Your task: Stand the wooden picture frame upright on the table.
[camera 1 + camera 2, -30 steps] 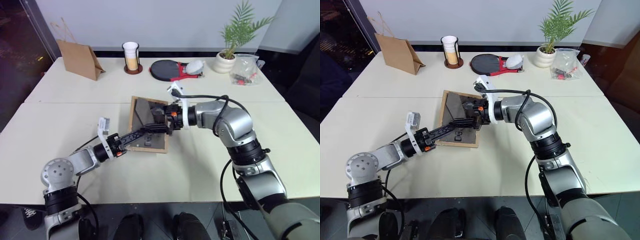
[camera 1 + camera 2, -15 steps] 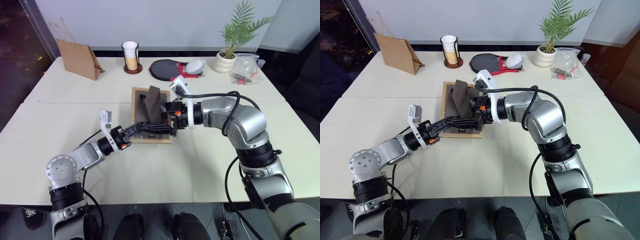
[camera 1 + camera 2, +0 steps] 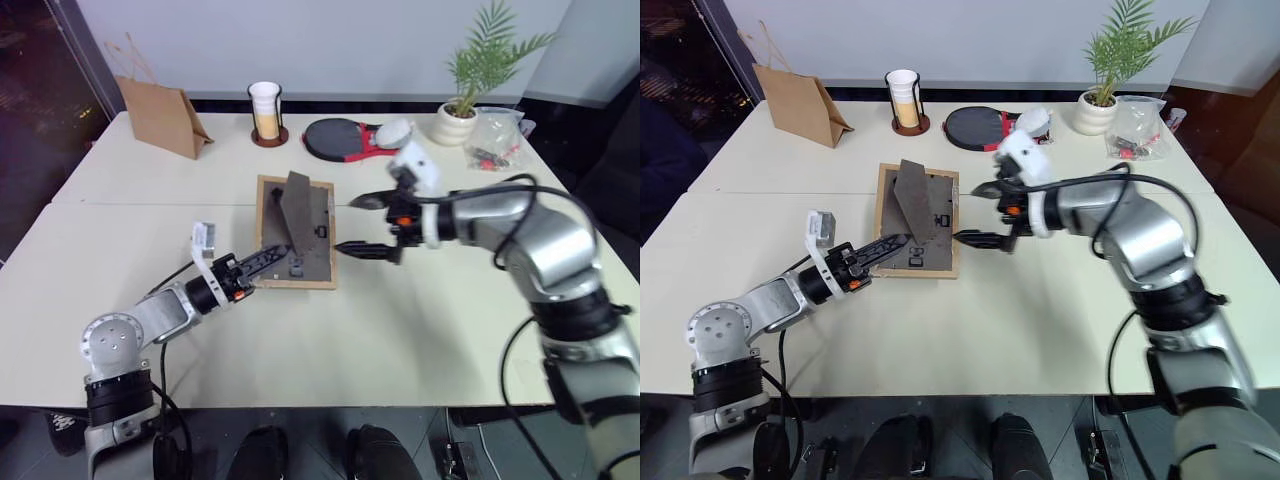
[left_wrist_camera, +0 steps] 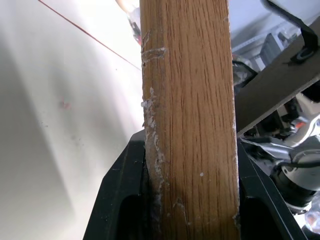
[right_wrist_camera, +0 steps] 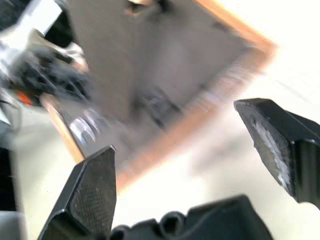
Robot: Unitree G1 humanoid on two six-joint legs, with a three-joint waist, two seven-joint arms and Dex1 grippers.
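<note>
The wooden picture frame (image 3: pixel 315 255) is held face down above the table (image 3: pixel 400 330), its dark grey back up. Its fold-out stand (image 3: pixel 297 205) juts up from the back. My left gripper (image 3: pixel 272 258) is shut on the frame's near left edge. In the left wrist view the light-wood edge (image 4: pixel 190 125) sits clamped between the black fingers (image 4: pixel 120 200). My right gripper (image 3: pixel 350 225) hangs open just right of the frame, touching nothing. Past its spread fingers (image 5: pixel 95 190), the right wrist view shows the frame's back (image 5: pixel 165 75).
Along the far edge stand a brown paper bag (image 3: pixel 160 118), a cup in a holder (image 3: pixel 265 112), a red and black paddle (image 3: pixel 335 138), a potted plant (image 3: pixel 455 120) and a clear plastic bag (image 3: pixel 493 140). A seam (image 3: pixel 150 205) crosses the table behind the frame.
My right gripper has pulled away to the right. The stand stays folded out. My left gripper has kept its hold.
</note>
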